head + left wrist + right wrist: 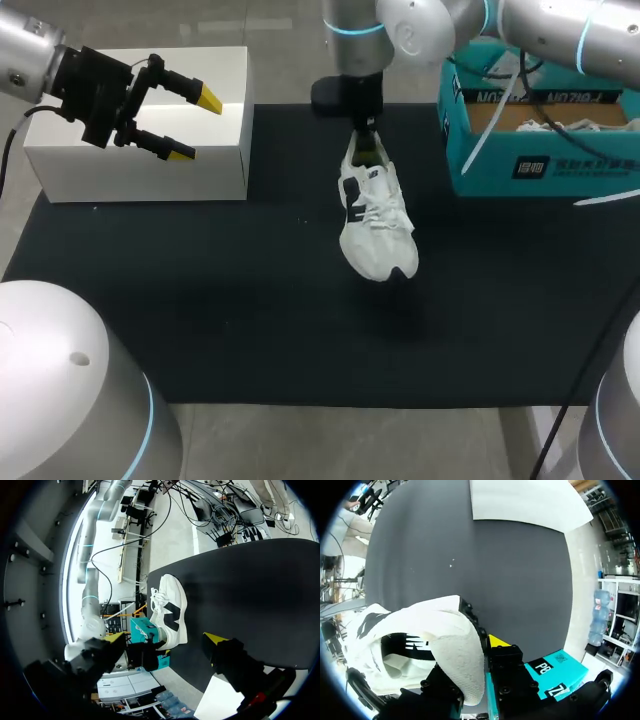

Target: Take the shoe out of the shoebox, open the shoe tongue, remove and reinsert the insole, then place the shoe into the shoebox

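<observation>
A white shoe [375,225] with dark side marks hangs toe-down over the black mat [230,310], its toe close to the cloth. My right gripper [368,130] is shut on the shoe's heel collar; in the right wrist view the gripper [482,650] pinches the padded heel edge of the shoe [420,640]. The teal shoebox [530,165] stands open at the mat's back right. My left gripper [196,126] hovers open and empty above a white box [220,170] at the back left. From the left wrist, the shoe [170,610] shows ahead of the open gripper [167,639].
A second white shoe [570,125] lies inside the shoebox. The white box takes up the mat's back left corner. The shoebox [555,670] lies to the right of the right gripper's fingers.
</observation>
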`<state>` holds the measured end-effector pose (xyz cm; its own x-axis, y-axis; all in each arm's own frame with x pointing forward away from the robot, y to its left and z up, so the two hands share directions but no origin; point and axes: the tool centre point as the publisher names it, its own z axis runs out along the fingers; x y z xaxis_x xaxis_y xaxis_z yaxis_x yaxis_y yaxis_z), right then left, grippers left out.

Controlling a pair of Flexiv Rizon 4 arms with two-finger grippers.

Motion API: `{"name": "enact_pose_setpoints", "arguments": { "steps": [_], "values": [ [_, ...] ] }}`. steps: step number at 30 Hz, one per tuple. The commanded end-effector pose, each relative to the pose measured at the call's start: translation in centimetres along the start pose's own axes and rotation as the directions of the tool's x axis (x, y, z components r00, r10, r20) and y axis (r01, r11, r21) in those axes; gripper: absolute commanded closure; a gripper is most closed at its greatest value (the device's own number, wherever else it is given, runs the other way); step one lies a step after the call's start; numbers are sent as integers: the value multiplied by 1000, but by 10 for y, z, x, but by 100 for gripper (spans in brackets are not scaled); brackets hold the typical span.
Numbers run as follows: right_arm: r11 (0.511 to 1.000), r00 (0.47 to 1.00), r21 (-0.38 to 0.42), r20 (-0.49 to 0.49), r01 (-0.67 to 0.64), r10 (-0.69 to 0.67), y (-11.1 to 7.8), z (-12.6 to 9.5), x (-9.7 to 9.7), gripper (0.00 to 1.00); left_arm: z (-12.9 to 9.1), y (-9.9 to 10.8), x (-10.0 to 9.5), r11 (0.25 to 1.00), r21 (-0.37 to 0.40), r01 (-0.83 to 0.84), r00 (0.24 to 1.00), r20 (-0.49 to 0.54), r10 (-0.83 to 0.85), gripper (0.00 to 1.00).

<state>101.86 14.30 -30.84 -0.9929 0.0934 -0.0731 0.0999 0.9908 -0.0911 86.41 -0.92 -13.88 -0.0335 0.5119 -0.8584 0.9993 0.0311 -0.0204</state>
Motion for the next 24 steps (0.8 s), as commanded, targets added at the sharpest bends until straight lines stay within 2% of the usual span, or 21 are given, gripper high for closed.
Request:
{"name": "enact_pose_setpoints", "arguments": {
  "steps": [1,6,16,21,24],
  "values": [
    [1000,999,-22,52,5,-4,-5,-61,16,100,0,1,-1,1000,2,0,1000,-5,0,0],
    [999,998,-48,64,16,-12,-6,-98,18,100,0,1,-1,1000,2,0,1000,-5,0,0],
    [997,994,-56,94,57,-52,-13,-163,9,100,0,1,-1,1000,2,0,1000,-5,0,0],
    [995,992,-79,107,69,-60,-18,-180,9,100,0,1,-1,1000,2,0,1000,-5,0,0],
    [995,988,-65,140,69,-60,-12,-186,13,100,0,1,-1,1000,2,0,1000,-5,0,0]
  ]
}}
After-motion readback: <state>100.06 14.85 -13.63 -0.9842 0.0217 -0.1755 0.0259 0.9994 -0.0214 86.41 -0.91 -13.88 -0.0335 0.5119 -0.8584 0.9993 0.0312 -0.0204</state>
